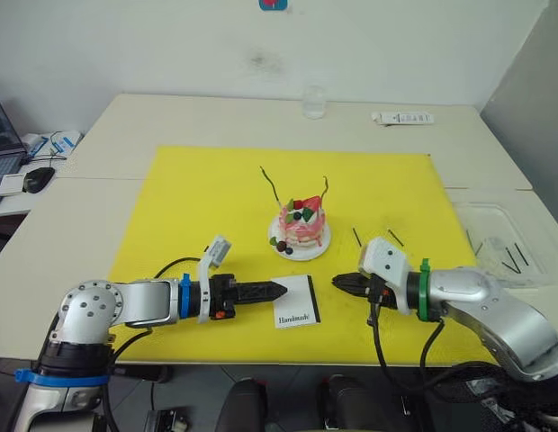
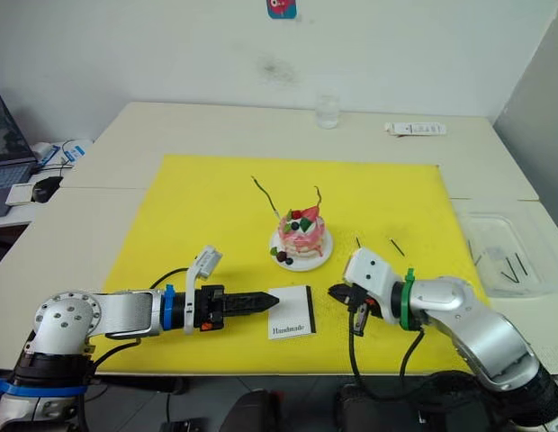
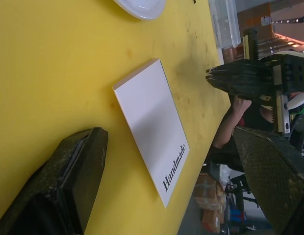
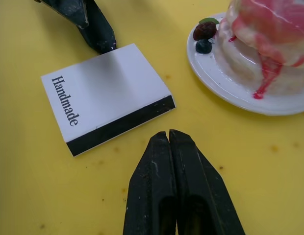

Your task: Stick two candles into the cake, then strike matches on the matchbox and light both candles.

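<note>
1. Candles, two thin wavy ones (image 1: pixel 271 186), already stand in the small pink cake (image 1: pixel 301 223); the lighting step is next.
2. The flat white matchbox (image 1: pixel 296 301) lies between the left gripper (image 1: pixel 277 290), fingers apart, and the right gripper (image 1: pixel 340 282), fingers closed, empty.
3. Next, the matchbox needs picking up.

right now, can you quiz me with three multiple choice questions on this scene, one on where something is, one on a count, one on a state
1. Where does the matchbox lie?
A) on top of the cake
B) flat on the yellow mat, between the two grippers
C) leaning upright against the cake

2. How many candles stand in the cake?
A) none
B) one
C) two

3. How are the right gripper's fingers?
A) shut together
B) wide open
C) clamped on the matchbox

Answers: B, it lies between the left gripper and the right one; C, two wavy ones rise from its top; A, the right wrist view shows them pressed together.
</note>
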Robot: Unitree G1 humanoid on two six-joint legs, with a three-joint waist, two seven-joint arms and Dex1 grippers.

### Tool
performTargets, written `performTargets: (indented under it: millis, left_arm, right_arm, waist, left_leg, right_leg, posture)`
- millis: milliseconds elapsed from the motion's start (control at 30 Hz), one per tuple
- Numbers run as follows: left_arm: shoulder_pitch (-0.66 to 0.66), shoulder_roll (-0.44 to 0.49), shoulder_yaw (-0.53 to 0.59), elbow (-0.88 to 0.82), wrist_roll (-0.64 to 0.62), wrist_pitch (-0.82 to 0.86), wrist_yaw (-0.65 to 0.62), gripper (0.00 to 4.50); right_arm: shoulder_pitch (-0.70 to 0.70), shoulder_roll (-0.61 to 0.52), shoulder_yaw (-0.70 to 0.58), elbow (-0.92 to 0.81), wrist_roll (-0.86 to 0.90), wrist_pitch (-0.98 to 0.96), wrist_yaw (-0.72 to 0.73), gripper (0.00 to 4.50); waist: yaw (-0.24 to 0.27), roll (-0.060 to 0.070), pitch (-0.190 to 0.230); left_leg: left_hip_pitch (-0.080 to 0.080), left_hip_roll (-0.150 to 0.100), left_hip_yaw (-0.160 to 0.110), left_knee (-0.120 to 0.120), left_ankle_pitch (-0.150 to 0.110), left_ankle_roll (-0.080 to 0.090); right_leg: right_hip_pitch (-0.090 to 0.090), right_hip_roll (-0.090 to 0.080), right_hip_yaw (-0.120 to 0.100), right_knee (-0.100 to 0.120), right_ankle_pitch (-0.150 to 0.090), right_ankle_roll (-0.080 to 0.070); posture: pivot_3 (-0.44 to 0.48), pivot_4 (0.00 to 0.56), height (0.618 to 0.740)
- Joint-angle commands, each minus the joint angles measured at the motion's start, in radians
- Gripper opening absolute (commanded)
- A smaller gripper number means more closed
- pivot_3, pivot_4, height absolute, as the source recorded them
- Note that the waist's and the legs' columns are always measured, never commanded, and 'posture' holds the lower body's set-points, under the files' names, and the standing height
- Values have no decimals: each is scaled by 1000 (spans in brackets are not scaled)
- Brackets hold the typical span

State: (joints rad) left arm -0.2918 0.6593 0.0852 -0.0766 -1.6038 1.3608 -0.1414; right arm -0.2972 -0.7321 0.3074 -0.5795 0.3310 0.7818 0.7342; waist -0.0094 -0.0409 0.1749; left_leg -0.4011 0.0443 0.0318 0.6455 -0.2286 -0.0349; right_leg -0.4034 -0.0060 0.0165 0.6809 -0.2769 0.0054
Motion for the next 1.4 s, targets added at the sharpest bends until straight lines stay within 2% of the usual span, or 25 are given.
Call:
performTargets:
  millis: [33, 200, 367, 500, 667, 900, 1100, 1400]
  left_arm:
    - [2, -27, -17, 19, 9, -2, 16, 4500]
    - [13, -27, -2, 13, -12, 1, 19, 4500]
    - [3, -4, 13, 23, -112, 0, 22, 4500]
    - [-5, 0, 5, 41, -108, -4, 23, 4500]
    - [-10, -39, -8, 59, -50, -29, 34, 4500]
    - [-24, -63, 2, 66, -104, -35, 33, 4500]
    - [-9, -48, -18, 72, -51, -15, 20, 4500]
    - [-11, -112, -40, 92, 68, -16, -8, 4500]
  right_arm:
    - [-37, 22, 41, 25, -50, -9, -14, 51]
    - [-65, 45, 89, 81, -99, 0, -17, 51]
    - [-60, 60, 90, 85, -110, 3, -11, 51]
    - [-54, 64, 87, 82, -115, 10, -6, 51]
    - [-54, 69, 89, 86, -115, 17, -3, 51]
    - [-59, 80, 104, 92, -120, 21, 0, 51]
    - [-53, 88, 115, 95, -126, 24, 1, 51]
    - [-46, 114, 151, 105, -145, 30, 10, 51]
  waist:
    - [6, 0, 0]
    - [9, 0, 0]
    - [9, 0, 0]
    - [7, 0, 0]
    - [8, 0, 0]
    - [8, 0, 0]
    - [7, 0, 0]
    - [7, 0, -3]
  left_leg:
    - [0, 0, 0, 0, 0, 0]
    - [0, -1, 0, 0, 0, 0]
    - [0, 0, 0, 0, 0, 0]
    - [0, 1, 0, 0, 0, 0]
    - [0, 1, 0, 0, 0, 0]
    - [0, 0, 0, 0, 0, 0]
    - [0, 1, 0, -1, 0, 0]
    - [1, 1, 0, 0, 0, 0]
  right_leg:
    - [0, 0, 0, 0, 0, 0]
    - [0, 0, 0, 0, 0, 0]
    - [0, -2, 0, 0, 0, 0]
    - [-1, -1, 0, 0, 0, 0]
    - [0, 0, 0, 0, 0, 0]
    - [0, -1, 0, 0, 0, 0]
    - [-1, 0, 0, 0, 0, 0]
    - [1, 1, 0, 0, 0, 0]
  posture:
    - [0, 150, 740]
    - [0, 150, 740]
    - [0, 150, 740]
    - [0, 150, 740]
    - [0, 150, 740]
    - [0, 150, 740]
    - [0, 150, 740]
    - [0, 150, 740]
